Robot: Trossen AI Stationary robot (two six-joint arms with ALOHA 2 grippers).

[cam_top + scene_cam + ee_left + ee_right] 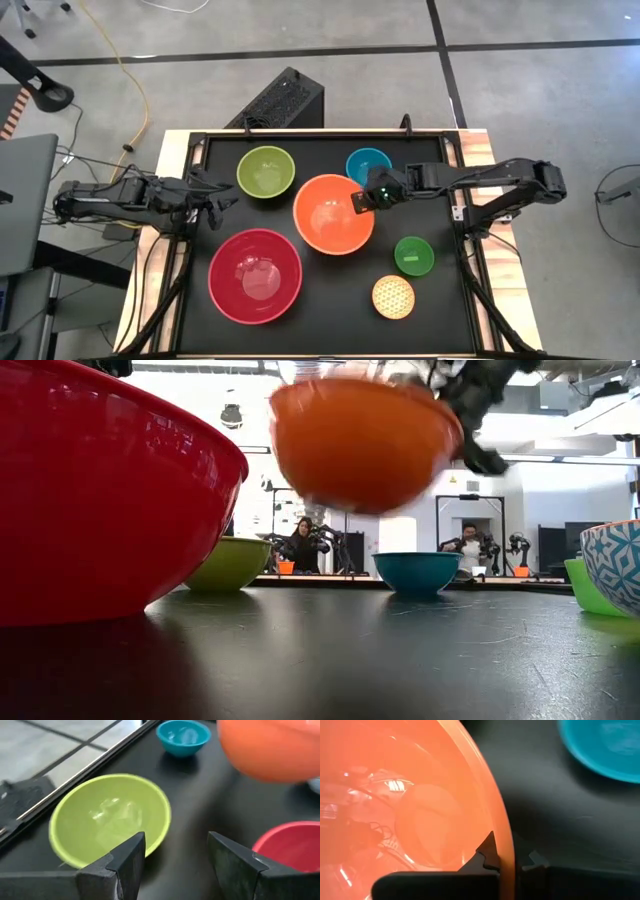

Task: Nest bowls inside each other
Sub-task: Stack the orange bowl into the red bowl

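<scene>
High view: right pincer (365, 199) clenched on round orange plastic bowl's (330, 218) rim, likely for carrying to large red plastic bowl (255, 276). Low view: orange bowl airborne above black bench (330, 650). Left wrist view: left pincer (176, 856) released, waiting beside lime-green bowl (107, 817).

no legible text anywhere
</scene>
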